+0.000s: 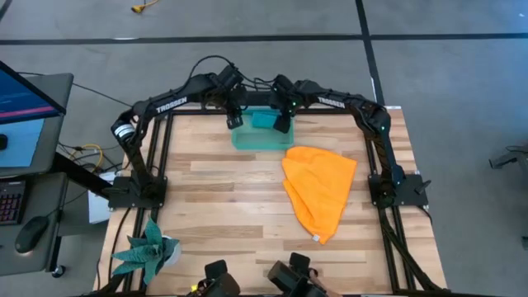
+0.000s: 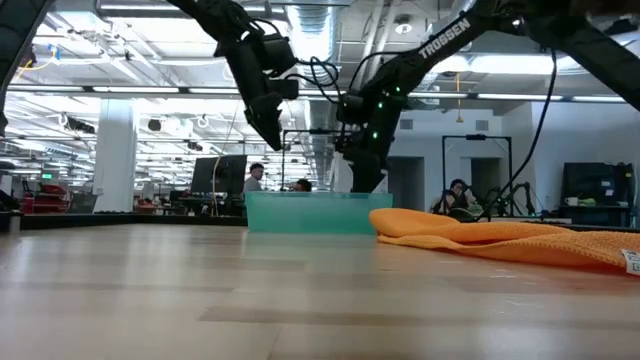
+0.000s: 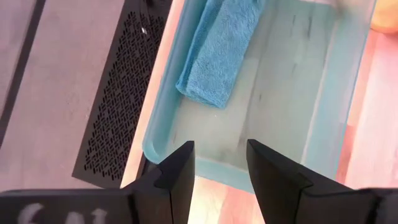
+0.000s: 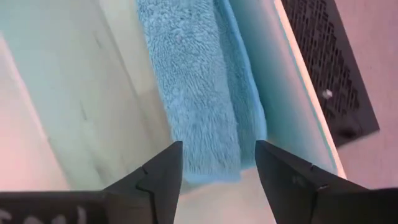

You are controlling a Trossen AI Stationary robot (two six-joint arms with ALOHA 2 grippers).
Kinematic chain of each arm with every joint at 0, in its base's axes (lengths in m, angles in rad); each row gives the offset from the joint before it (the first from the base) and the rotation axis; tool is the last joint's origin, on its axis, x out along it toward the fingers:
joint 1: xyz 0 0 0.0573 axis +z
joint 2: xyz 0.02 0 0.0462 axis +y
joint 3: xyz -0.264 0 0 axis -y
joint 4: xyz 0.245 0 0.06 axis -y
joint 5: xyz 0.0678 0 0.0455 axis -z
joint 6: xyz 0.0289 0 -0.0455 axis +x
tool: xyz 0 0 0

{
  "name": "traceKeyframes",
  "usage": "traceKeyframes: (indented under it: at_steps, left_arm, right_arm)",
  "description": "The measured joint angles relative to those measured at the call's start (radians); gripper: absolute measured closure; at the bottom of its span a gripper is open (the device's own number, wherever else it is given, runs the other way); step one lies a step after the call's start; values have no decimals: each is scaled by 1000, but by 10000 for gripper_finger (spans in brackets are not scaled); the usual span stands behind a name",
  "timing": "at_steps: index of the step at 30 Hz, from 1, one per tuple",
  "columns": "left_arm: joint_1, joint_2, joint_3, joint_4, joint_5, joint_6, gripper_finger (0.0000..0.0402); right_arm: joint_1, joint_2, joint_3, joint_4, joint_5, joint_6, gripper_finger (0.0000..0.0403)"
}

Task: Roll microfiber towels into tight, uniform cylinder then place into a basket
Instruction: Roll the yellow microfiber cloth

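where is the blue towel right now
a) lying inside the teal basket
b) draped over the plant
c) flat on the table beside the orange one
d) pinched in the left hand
a: the blue towel lies rolled inside the basket, against one wall, while the right hand hangs open just above it and the orange towel lies on the table outside.

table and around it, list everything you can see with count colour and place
blue towel: one, teal-blue, rolled, lying in the bin along its far wall
bin: one, translucent teal-green, far middle of the table
orange towel: one, bright orange, loose on the table right of centre, near the bin
plant: one, green, near left corner
table: one, light wood
monitor: one, on a side stand at the left
left pincer: open, empty, over the bin's left end
right pincer: open, empty, above the blue towel
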Motion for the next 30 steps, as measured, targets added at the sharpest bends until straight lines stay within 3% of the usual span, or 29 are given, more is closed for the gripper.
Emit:
traceKeyframes:
  at_steps: [6,11,16,22,27,30]
  left_arm:
    - [-20,-58,-64,-19,1,-19,265]
    - [-57,-165,-207,41,37,-53,265]
    - [-137,-293,-391,170,46,-60,265]
    - [-247,-413,-557,340,46,-61,265]
    - [-352,-432,-615,447,47,-73,265]
    - [-428,-420,-636,513,48,-81,265]
  right_arm:
    - [9,-30,85,-220,-6,41,187]
    - [46,-86,83,-366,-8,75,199]
    - [128,-184,51,-389,-8,97,213]
    - [242,-376,-158,-339,0,168,230]
    - [361,-579,-431,-173,15,291,240]
    - [457,-691,-582,-76,87,413,245]
